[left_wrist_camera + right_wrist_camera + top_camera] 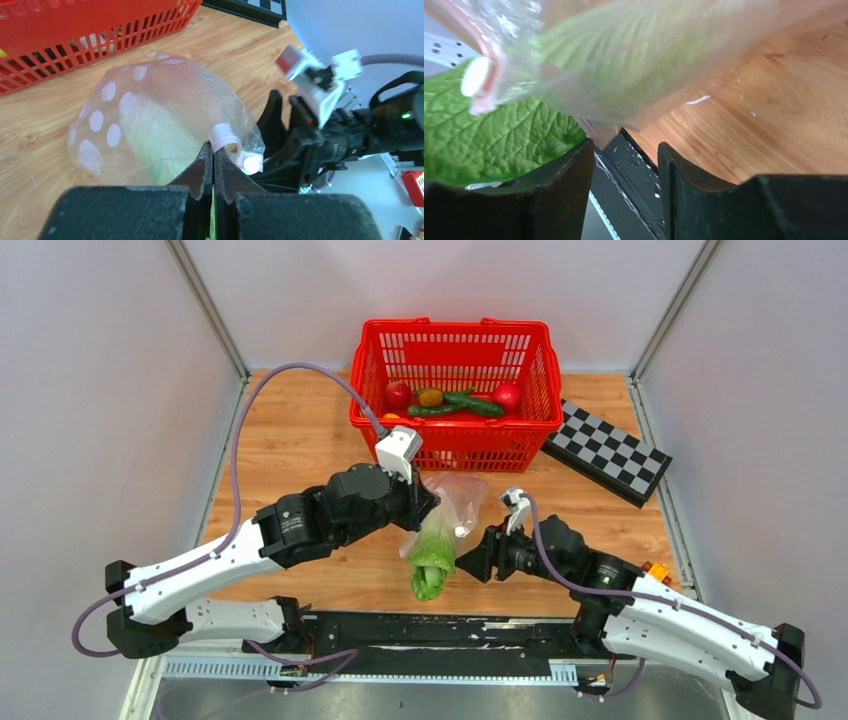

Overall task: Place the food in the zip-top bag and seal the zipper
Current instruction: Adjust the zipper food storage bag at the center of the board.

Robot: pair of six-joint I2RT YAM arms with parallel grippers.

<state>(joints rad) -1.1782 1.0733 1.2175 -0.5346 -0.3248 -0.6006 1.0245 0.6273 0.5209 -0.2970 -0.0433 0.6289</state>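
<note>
While left gripper [213,150] pinches zip-top bag [150,110], lettuce [430,568] protrudes; basket [455,445] behind.

Pale grey walls [100,390] enclose a wooden table [300,440].

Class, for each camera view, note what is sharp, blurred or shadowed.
Top external: even light, sharp, faint shadows on the table. Left wrist: zip-top bag fairly crisp. Right wrist: bag and zipper slider blurred up close; lettuce veins and table sharper.
</note>
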